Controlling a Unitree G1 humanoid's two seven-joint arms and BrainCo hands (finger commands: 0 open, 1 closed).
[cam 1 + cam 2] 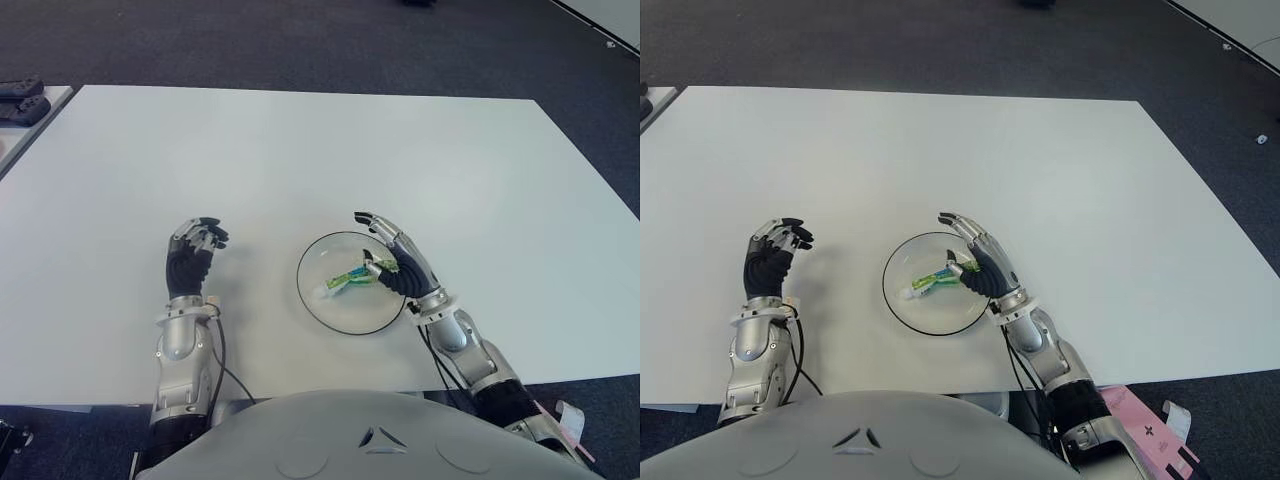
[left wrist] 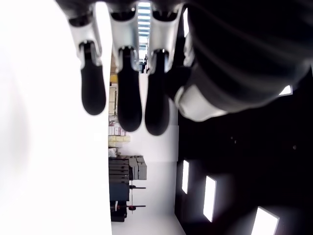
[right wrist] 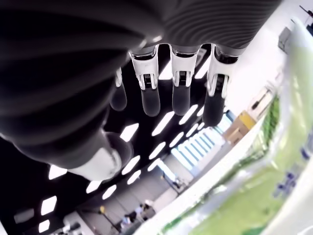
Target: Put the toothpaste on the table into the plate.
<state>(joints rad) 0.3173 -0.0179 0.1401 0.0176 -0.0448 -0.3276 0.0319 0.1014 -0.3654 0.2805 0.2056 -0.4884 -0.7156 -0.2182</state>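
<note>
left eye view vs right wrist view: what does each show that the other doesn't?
Only the left eye view: the whole white table, the clear plate, the left robot hand to the plate's left, and dark items on a neighbouring surface at far left.
Only the right wrist view: ceiling lights and a room background.
Both: the right robot hand with fingers extended, and the green-and-white toothpaste beside them, lying over the plate.
</note>
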